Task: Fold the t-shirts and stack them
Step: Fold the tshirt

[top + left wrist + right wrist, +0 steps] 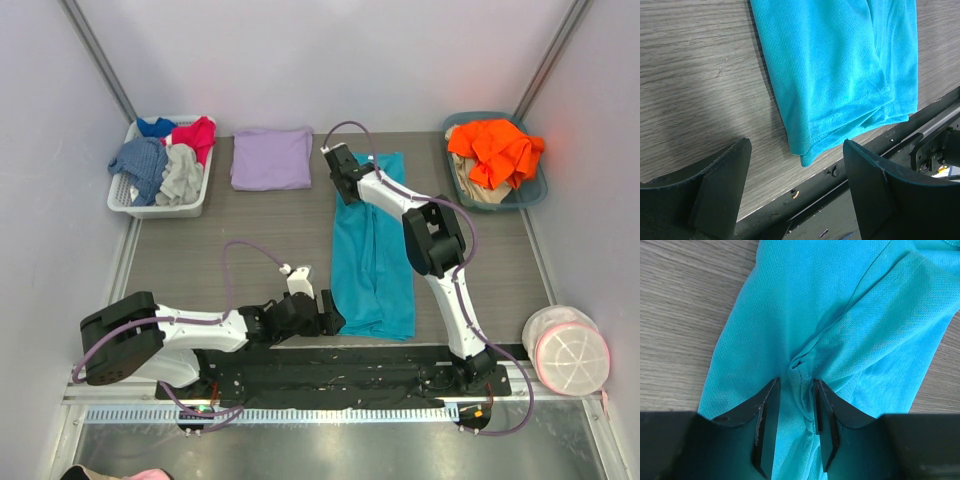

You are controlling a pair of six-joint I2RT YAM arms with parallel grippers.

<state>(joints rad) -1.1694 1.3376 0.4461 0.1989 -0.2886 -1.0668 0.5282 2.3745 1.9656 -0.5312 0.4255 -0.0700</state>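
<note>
teal t-shirt (372, 250) lies in the middle of the table (250, 240) as a long narrow strip, folded lengthwise. Its near hem sits just short of the black base rail (932, 120). lavender t-shirt (271, 158) is already folded at far left beside the white basket (160, 208), well apart from the teal one.

right gripper (795, 384) is down on the far end, jaws drawn narrow around a pucker of cloth. Can't tell if the pads bite. left gripper (796, 145) is spread wide and empty, low, with the near-left hem corner just ahead of it.

Risks as I see them:
- the pucker may be top layer only, so a lift would peel the lengthwise fold open
- near hem layers are staggered, so a corner pinch could miss the lower ones and the fold goes skewed
- any drag toward the near edge could put the hem onto the rail and snag it
</note>
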